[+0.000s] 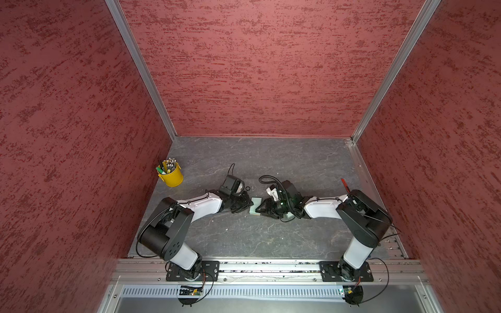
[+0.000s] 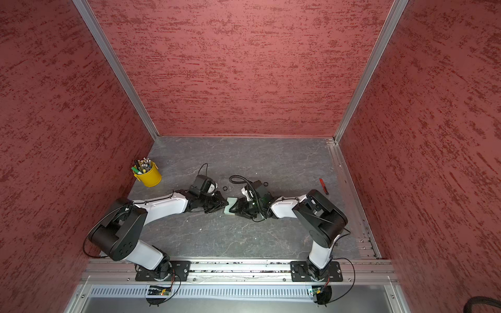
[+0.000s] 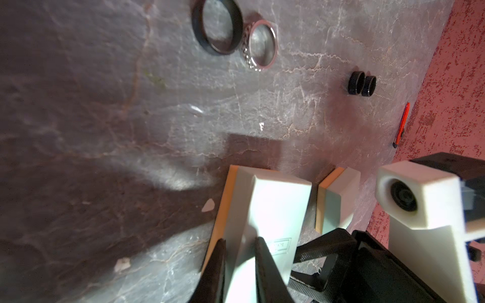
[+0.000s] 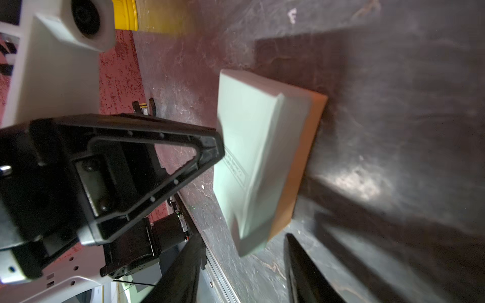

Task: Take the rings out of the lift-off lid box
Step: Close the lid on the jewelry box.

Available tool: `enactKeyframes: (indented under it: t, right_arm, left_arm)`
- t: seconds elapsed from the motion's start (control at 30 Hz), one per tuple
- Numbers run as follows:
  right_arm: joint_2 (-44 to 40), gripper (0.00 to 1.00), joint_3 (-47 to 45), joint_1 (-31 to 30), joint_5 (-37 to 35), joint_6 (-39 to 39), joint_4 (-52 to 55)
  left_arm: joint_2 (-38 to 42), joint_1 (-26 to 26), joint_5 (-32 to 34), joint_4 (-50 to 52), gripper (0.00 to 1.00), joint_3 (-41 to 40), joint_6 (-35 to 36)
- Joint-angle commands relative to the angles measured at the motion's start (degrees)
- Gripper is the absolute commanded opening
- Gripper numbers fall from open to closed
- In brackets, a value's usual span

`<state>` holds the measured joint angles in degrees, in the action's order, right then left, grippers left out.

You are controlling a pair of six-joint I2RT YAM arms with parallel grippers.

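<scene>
The mint-green lift-off lid box [image 1: 256,206] lies flat at mid-table, its tan base down. My left gripper [image 3: 240,241] is nearly shut, its fingertips at the left side of the box. My right gripper [image 4: 244,272] is open, and the box's near corner [image 4: 249,244] sits just past its tips. The rings lie on the table beyond the box: a black ring [image 3: 217,26] touching a silver ring [image 3: 261,44], and a pair of black rings [image 3: 362,84] further off.
A second mint-green piece [image 3: 338,199] lies under the right arm [image 1: 288,216]. A yellow pot of pens [image 1: 171,173] stands at the back left. A red tool [image 2: 323,186] lies near the right wall. Red walls enclose three sides.
</scene>
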<state>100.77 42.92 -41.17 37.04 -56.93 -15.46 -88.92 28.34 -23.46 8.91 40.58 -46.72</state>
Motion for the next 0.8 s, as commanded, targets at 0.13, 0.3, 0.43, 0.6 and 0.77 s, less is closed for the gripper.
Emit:
enactKeyframes:
  t: [0.13,0.3,0.43,0.6,0.77]
  right_arm:
    - [0.6,0.49,-1.8,-0.5,-1.1,-3.7,-7.2]
    - [1.3,0.45,-3.6,-0.8,-0.6,-5.2,-9.9]
    - [2.1,0.43,-5.0,-0.9,-0.3,-6.1,-12.2]
    - [2.8,0.38,-6.4,-0.9,-0.1,-7.1,-15.9]
    - [1.7,0.41,-5.7,-0.9,-0.6,-6.3,-14.3]
  left_arm:
    - [-1.0,0.7,1.6,1.6,0.21,-0.7,-0.2]
    - [-0.8,0.8,1.7,0.9,0.22,-1.5,-0.8]
    - [-0.9,1.2,1.6,0.3,0.21,-2.2,-1.4]
    - [-0.5,1.2,1.6,-0.4,0.21,-3.0,-2.1]
    - [0.0,1.3,2.0,0.3,0.22,-2.9,-2.0]
